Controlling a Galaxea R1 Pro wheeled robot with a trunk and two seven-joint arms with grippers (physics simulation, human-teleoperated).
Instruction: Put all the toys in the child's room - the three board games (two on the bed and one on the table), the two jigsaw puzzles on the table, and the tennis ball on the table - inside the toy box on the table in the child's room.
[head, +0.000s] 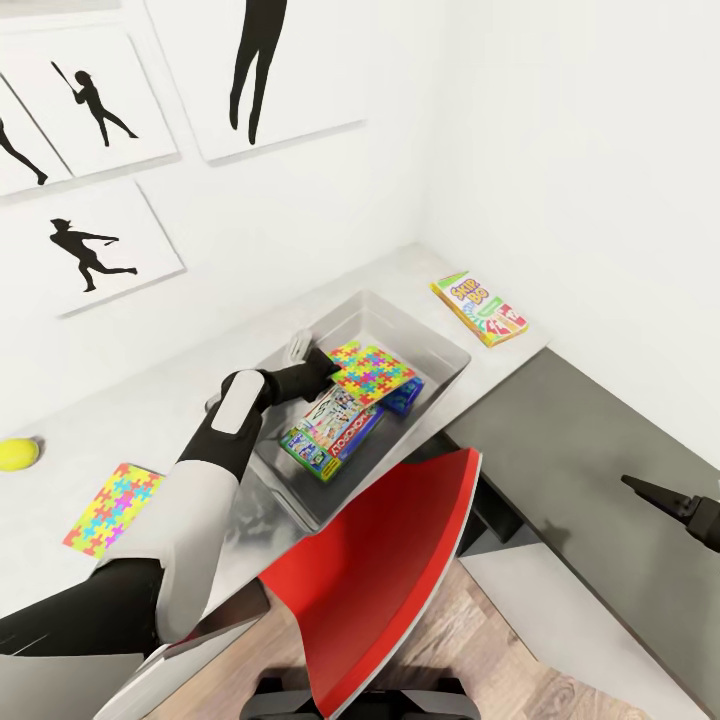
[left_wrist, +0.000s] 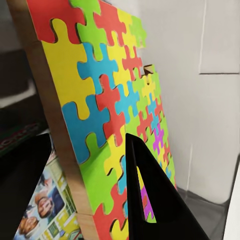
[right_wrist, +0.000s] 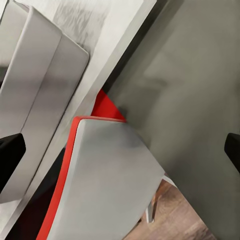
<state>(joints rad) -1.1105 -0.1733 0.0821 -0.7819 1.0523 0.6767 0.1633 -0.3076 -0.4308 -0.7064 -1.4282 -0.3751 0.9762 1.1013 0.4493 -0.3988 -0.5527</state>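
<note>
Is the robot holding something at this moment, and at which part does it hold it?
The left pincer holds a jigsaw puzzle by its edge, over the toy box. The right pincer holds nothing.

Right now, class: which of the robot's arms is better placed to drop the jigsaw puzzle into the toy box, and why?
The left. Its gripper already holds the jigsaw puzzle over the toy box, above the Monopoly box. The right gripper hovers empty over the dark desk section, away from the toy box.
</note>
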